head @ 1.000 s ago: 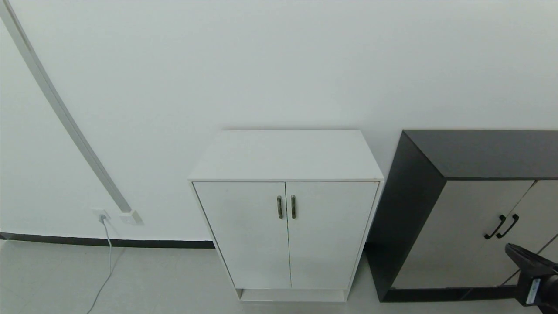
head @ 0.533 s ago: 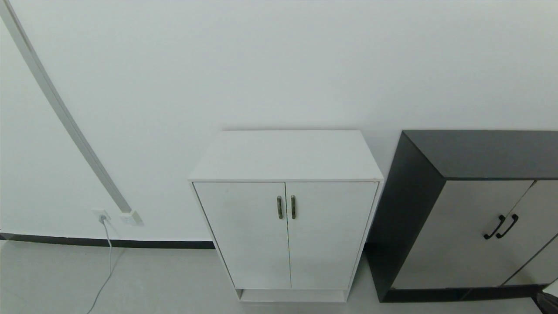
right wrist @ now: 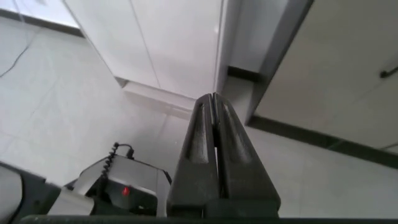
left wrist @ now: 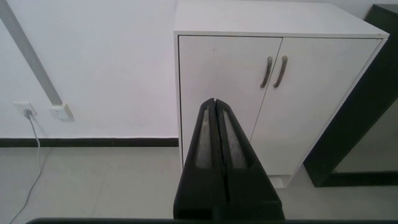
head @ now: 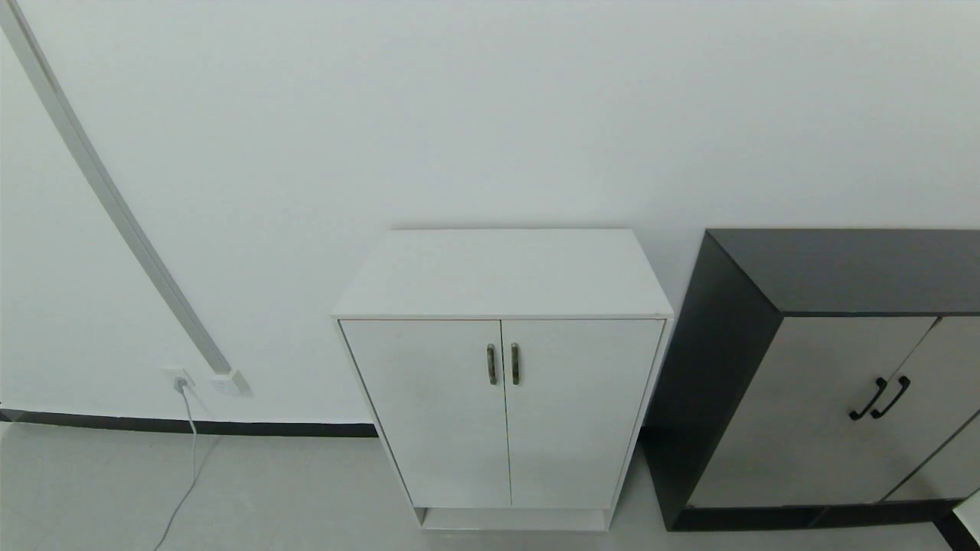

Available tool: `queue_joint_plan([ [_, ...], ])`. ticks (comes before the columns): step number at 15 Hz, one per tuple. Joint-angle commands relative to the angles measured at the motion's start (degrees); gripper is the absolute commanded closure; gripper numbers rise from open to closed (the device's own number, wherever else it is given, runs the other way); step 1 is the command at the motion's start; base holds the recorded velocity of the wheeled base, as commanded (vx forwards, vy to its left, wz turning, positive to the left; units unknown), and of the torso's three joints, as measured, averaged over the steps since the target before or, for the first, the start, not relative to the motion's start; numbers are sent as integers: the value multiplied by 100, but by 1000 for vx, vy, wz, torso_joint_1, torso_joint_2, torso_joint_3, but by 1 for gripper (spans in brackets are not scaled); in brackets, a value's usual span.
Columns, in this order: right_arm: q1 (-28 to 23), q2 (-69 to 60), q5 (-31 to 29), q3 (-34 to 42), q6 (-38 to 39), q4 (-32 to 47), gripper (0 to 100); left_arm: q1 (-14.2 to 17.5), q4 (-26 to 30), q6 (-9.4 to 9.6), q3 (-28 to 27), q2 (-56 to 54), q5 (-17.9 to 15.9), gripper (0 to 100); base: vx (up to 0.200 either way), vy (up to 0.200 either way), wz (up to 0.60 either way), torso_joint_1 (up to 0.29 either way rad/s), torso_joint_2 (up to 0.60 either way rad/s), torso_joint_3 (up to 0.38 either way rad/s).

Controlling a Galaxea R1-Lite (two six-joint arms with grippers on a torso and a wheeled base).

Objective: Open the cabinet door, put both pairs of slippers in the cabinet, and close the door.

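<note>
A plain white wall (head: 490, 115) meets a pale grey floor (head: 291, 490) at a black skirting strip (head: 230, 426). A black-framed cabinet with grey doors (head: 720, 383) stands at the right.

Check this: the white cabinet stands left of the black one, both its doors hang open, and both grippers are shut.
Wrong on the doors: the head view shows both doors of the white cabinet shut. The rest holds: it stands left of the black cabinet, and the left gripper and right gripper are shut.

Head view looks down at the cabinet (head: 501, 413) (wrist views share it).
</note>
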Motion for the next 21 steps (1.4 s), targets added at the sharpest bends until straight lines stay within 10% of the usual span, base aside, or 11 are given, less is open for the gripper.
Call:
queue_joint_plan([
  [1,6,-184,39,18,-15,35,100,-1,-1,-1,1,-1,1,100,0,0,0,0,0,0],
  [21,-1664,-2250,39,27,126,167,100,-1,-1,-10,1,-1,1,100,0,0,0,0,0,0],
])
